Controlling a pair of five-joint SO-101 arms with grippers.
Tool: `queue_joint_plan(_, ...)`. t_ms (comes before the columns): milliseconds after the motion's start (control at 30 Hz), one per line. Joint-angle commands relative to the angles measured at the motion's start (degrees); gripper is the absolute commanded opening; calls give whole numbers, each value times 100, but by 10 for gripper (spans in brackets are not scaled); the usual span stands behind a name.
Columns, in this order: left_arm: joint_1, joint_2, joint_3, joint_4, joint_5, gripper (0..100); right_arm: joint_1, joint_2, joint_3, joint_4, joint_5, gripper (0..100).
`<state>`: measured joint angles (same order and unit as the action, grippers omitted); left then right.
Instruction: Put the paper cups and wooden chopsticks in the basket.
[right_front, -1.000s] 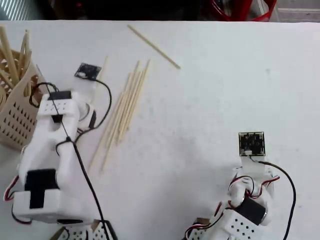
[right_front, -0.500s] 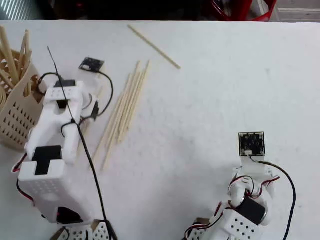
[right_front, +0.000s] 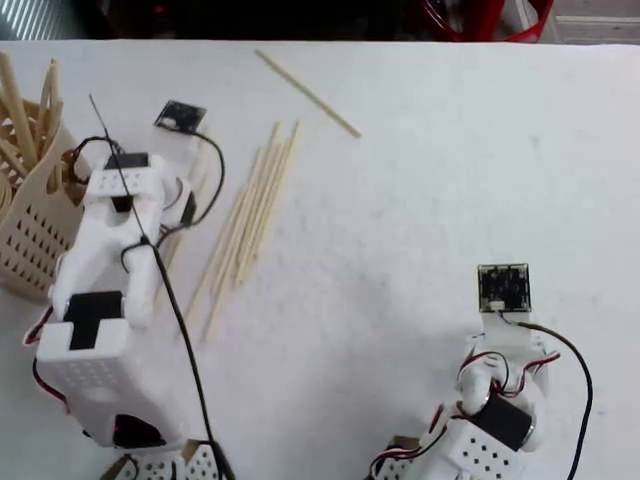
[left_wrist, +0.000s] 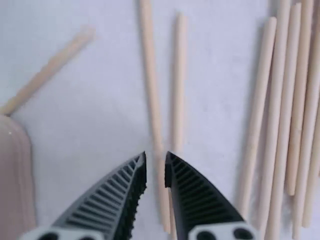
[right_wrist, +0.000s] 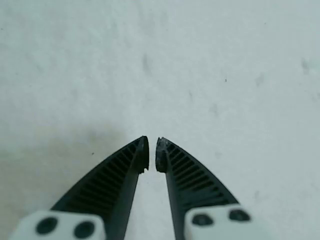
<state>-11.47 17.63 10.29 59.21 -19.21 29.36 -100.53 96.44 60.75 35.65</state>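
Wooden chopsticks (right_front: 250, 215) lie fanned on the white tabletop (right_front: 450, 150) near the slotted basket (right_front: 35, 230). The left claw (left_wrist: 155, 160), jaws barely parted, hangs over one stick (left_wrist: 150, 75); the right claw (right_wrist: 152, 150) is nearly closed. Light, stiff, smooth and round, the sticks probably roll: a mid-length pinch suits best.

A white table (right_front: 420, 180) with a red object (right_front: 480, 20) beyond its far edge.
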Motion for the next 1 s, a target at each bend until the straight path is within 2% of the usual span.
queue_joint_plan(0, -31, 119, -114, -440, 9, 76, 48, -31, 53, 22, -9, 45)
queue_joint_plan(133, 40, 541, -290, -422, -9, 76, 48, -31, 53, 22, -9, 45)
queue_joint_plan(333, 57, 945, -958, 158, -26, 73, 48, -31, 53, 22, -9, 45)
queue_joint_plan(433, 31, 1051, -1152, 396, -35, 15, 48, -31, 53, 22, -9, 45)
queue_joint_plan(633, 31, 365, -1152, 1011, -53, 21, 48, -31, 53, 22, -9, 45)
queue_joint_plan(800, 189, -1095, 0, 1310, -422, 20, 48, -31, 53, 22, -9, 45)
queue_joint_plan(967, 145, -2334, 1952, 774, -642, 20, 48, -31, 53, 22, -9, 45)
